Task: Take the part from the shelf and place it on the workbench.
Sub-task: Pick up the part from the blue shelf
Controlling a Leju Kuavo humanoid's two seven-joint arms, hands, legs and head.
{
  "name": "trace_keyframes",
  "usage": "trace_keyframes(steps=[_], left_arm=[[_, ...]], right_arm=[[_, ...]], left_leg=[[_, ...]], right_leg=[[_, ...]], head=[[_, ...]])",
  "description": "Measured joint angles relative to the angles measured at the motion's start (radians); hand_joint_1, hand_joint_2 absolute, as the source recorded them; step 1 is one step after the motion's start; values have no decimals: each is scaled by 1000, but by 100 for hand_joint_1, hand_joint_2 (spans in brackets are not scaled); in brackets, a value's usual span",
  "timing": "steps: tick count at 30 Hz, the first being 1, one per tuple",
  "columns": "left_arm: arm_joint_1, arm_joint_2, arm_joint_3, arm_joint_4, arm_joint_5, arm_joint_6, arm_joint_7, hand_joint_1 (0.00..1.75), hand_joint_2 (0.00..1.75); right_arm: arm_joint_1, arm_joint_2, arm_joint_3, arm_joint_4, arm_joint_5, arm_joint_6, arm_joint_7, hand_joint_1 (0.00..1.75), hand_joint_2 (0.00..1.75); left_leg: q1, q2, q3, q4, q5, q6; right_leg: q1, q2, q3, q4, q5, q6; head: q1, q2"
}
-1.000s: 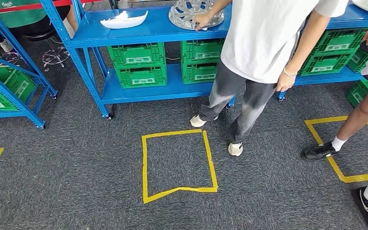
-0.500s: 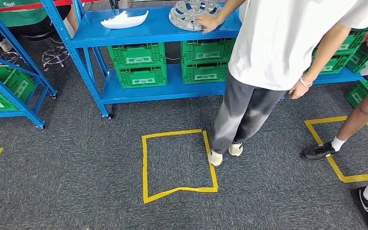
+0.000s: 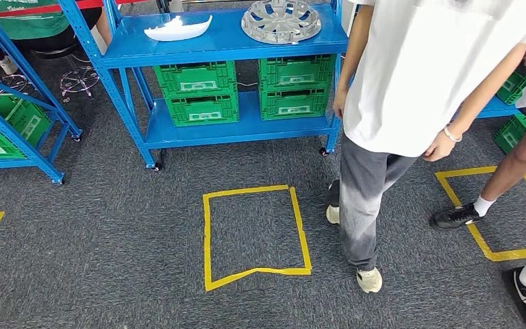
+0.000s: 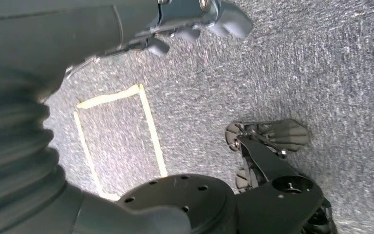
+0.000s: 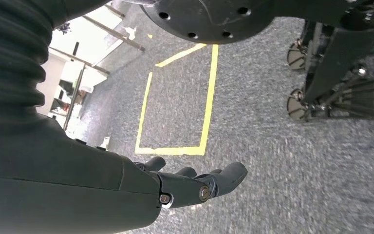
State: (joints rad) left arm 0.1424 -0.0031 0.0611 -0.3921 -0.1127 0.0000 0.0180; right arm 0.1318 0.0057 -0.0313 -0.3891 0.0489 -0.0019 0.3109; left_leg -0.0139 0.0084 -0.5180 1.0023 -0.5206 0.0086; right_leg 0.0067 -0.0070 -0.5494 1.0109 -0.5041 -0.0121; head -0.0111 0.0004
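On the top level of the blue shelf (image 3: 219, 49) lie two parts: a silver wheel cover (image 3: 281, 20) and, further left, a white curved shell (image 3: 177, 28). Both lie free, with nobody touching them. My left hand (image 4: 195, 22) hangs over the grey carpet, fingers apart, holding nothing. My right hand (image 5: 195, 183) also hangs above the carpet with its fingers spread and nothing in it.
A person in a white shirt (image 3: 411, 75) and grey trousers stands just right of the shelf front. A second person's legs (image 3: 514, 185) are at the far right. Green crates (image 3: 198, 92) fill the lower shelf level. A yellow tape square (image 3: 255, 233) marks the carpet ahead.
The person in white has let go of the wheel cover and stepped back and to the right, away from the shelf. The parts and the camera have not moved.
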Motion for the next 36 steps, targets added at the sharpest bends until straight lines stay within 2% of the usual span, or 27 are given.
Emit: trace_keyframes(steps=[7,11,36], left_arm=[[-6,-1,20,6,-52,0,8,0,175],[-43,-14,140,38,-271,8,47,0,175],[-170,-71,550,153,-1012,21,169,0,175]], right_arm=[[-6,0,-15,1,22,-1,0,0,175],[-33,6,-94,19,114,-4,0,0,175],[-131,49,-383,133,415,-32,0,0,175]], left_leg=[[0,0,0,0,0,0],[0,0,0,0,0,0],[0,1,1,0,0,0]], right_leg=[[0,0,0,0,0,0],[0,1,0,0,0,-1],[0,2,-1,0,1,0]], head=[[0,0],[0,0],[0,0]])
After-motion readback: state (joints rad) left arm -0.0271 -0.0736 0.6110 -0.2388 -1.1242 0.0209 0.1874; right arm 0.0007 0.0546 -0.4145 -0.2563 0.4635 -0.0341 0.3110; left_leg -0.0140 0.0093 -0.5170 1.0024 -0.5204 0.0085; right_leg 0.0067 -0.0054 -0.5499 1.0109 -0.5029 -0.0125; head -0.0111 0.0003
